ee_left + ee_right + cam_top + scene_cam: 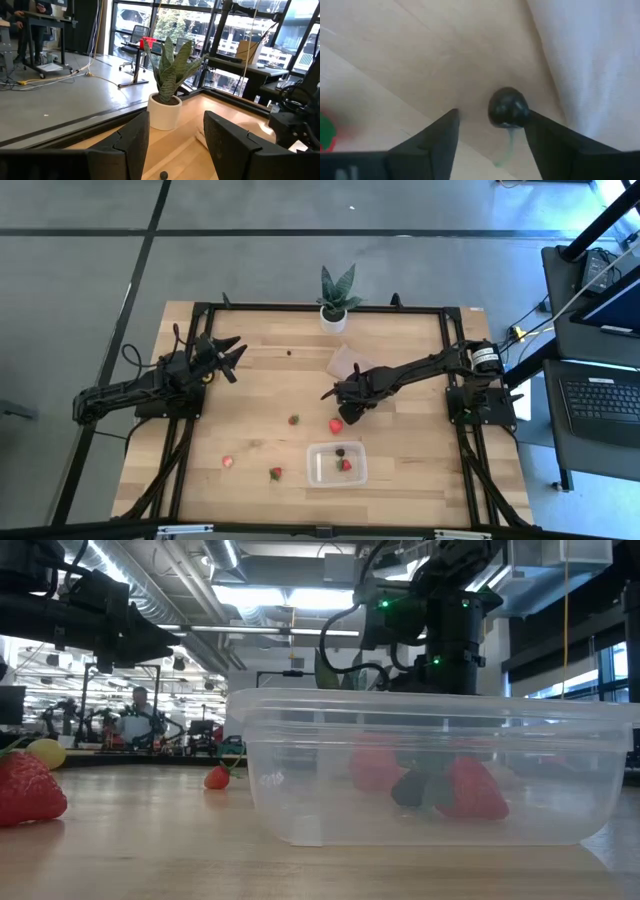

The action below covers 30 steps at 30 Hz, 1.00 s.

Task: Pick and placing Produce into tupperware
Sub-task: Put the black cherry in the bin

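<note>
The right hand point(490, 131) hung spread over a dark berry point(507, 107) — nearer one finger — while the left hand point(228, 352), also spread, waited well apart.

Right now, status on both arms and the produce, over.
Right gripper low at mid-table, jaws open around a dark berry. Left gripper idle, open, over the left side of the table. Tupperware holds a strawberry and a berry. Nothing blocking.

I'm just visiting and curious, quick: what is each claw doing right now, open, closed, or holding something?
Left gripper: open, holding nothing, up over the left side of the table.
Right gripper: open, fingers either side of a dark berry, not gripping it.
</note>
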### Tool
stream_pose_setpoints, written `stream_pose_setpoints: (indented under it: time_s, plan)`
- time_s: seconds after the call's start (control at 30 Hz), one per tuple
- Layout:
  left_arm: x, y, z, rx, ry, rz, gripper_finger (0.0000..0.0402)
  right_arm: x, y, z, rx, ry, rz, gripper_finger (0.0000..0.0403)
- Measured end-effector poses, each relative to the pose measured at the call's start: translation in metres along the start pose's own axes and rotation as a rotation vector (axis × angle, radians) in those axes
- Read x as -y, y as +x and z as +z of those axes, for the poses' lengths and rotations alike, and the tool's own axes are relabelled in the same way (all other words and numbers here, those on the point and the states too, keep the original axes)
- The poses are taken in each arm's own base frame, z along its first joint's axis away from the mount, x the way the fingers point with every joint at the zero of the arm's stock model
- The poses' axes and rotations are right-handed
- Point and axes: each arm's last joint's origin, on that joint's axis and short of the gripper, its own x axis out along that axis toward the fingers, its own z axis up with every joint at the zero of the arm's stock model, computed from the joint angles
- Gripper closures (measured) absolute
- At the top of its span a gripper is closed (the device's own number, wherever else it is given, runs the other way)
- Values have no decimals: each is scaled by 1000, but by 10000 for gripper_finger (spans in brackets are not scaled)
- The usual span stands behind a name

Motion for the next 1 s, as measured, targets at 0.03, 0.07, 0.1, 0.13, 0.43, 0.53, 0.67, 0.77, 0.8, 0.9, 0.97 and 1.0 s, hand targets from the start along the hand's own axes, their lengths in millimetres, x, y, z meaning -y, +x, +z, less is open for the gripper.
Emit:
stream_pose_setpoints:
  time_s: [0.03,0.07,0.1,0.13,0.43,0.53,0.67,0.77,0.8,0.9,0.97,1.0]
  plan:
    - [0,0,0,0,0,0,223,0,0,0,0,-1,0,195]
    - [0,0,0,0,0,0,223,0,0,0,0,-1,1,202]
    - [0,0,0,0,0,0,223,0,0,0,0,-2,0,209]
    - [0,0,0,0,0,0,223,0,0,0,0,-2,0,217]
    - [0,0,0,0,0,0,223,0,0,0,2,-9,-4,285]
    - [0,0,0,0,0,0,223,0,0,0,4,-26,-3,307]
    - [0,0,0,0,0,0,223,0,1,0,4,-29,-4,332]
    - [0,0,0,0,0,0,223,0,1,0,6,-33,-7,356]
    - [0,0,0,0,0,0,223,0,1,0,6,-44,-7,366]
    - [0,0,0,1,0,0,223,1,1,0,6,-63,-11,393]
    - [0,0,0,0,0,0,223,1,1,0,6,-69,-11,394]
    - [0,0,0,0,0,0,223,1,1,0,6,-68,-11,393]
